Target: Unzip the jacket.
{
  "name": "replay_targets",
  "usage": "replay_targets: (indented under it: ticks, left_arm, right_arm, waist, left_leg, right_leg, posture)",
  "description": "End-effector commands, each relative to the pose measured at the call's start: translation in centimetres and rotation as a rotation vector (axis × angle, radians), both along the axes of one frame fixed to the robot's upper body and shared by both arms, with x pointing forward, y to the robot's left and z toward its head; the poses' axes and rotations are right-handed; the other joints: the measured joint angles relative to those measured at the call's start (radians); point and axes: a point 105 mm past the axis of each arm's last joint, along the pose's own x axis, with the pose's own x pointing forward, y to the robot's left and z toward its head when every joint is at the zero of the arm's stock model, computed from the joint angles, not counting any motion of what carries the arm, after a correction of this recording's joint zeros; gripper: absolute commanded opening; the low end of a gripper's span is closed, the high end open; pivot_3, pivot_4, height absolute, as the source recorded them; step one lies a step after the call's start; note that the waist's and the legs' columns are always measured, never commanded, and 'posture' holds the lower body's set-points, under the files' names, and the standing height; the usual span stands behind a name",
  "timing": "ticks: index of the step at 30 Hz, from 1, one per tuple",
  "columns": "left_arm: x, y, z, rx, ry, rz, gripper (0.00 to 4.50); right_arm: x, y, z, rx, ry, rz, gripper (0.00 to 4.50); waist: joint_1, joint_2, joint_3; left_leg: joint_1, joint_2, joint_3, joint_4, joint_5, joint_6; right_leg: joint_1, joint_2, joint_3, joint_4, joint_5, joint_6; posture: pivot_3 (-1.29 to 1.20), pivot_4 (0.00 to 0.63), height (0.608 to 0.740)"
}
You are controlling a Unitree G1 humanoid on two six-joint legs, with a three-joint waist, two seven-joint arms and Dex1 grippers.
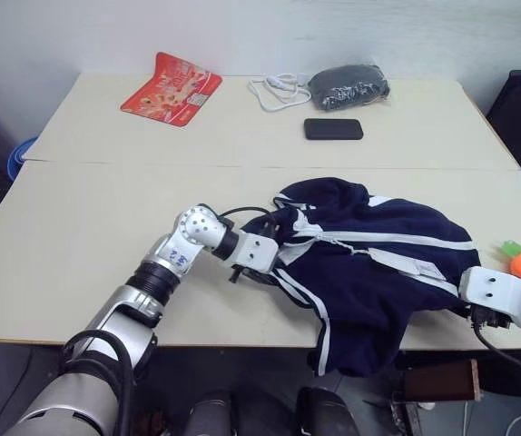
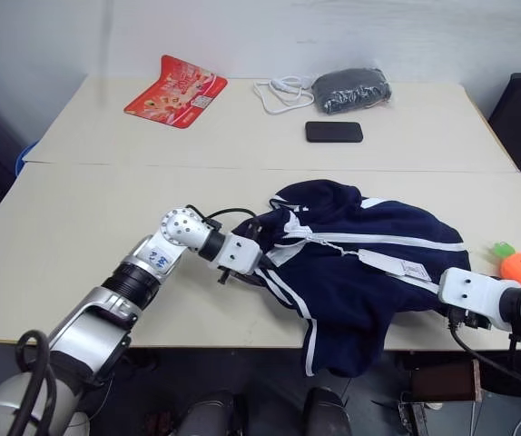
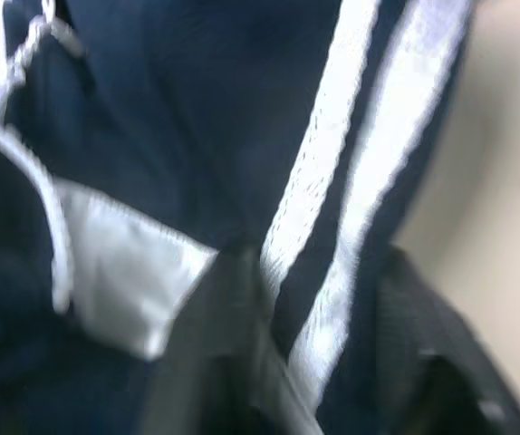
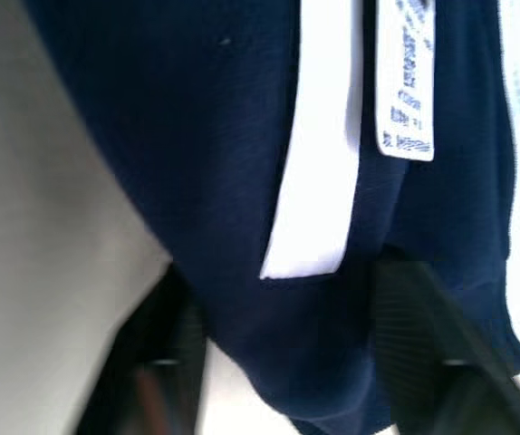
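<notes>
Jacket lies on table. L wrist view: left gripper is closing on striped cloth. R wrist view: right gripper fingers straddle hem, grip unclear.

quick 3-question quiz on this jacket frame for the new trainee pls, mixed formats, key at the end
1. True or false: the jacket lies wholly on the table, with no part over the near edge.
2. Which item sits nearest the far side of the jacket? A) red snack packet B) black phone C) white cable
3. Fill in: the left gripper meets the jacket at its ___ end, the right gripper at the hem end.

Key
1. False: part of it hangs over the near edge.
2. B
3. Collar. In the wrist views, each gripper's jaws have navy fabric between them.
</notes>
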Motion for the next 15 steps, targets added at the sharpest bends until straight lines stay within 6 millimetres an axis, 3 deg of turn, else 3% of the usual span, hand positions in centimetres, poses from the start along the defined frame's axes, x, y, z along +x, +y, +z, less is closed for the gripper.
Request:
replay_targets:
  ticks: [1,4,9,15]
  left_arm:
    - [-0.5,1.7,0.1,0.004,-0.005,0.022,0.03]
    - [-1.1,4.0,-0.4,0.029,0.015,0.081,0.0]
    - [-2.3,7.2,-0.2,0.038,0.038,0.195,0.0]
    - [-5.0,10.8,0.4,0.05,0.056,0.324,0.0]
  right_arm:
    - [0.3,-0.8,1.0,-0.049,-0.014,0.01,0.82]
    - [0.7,-0.7,1.4,-0.08,-0.023,0.052,0.05]
    - [1.5,0.4,1.6,-0.098,-0.028,0.135,0.05]
    - [1.5,4.7,1.7,-0.042,-0.008,0.317,0.05]
  waist:
    - [0.0,0.0,0.0]
    - [-0.007,0.0,0.0]
    - [-0.023,0.0,0.0]
    - [-0.028,0.0,0.0]
  left_leg:
    - [0.0,0.0,0.0,0.0,0.0,0.0]
    - [0.0,0.0,0.0,0.0,0.0,0.0]
    - [0.001,0.001,0.0,-0.001,0.0,-0.001]
    - [0.001,0.004,-0.002,-0.002,0.0,-0.001]
  right_leg:
    - [0.0,0.0,0.0,0.0,0.0,0.0]
    - [0.0,0.0,0.0,0.0,0.0,0.0]
    - [0.0,0.0,0.0,0.001,0.0,0.0]
    - [-0.001,0.001,0.001,0.001,0.0,-0.001]
  posture:
    - [0.0,0.15,0.74]
    - [0.0,0.15,0.74]
    - [0.0,0.15,0.74]
    - [0.0,0.15,0.74]
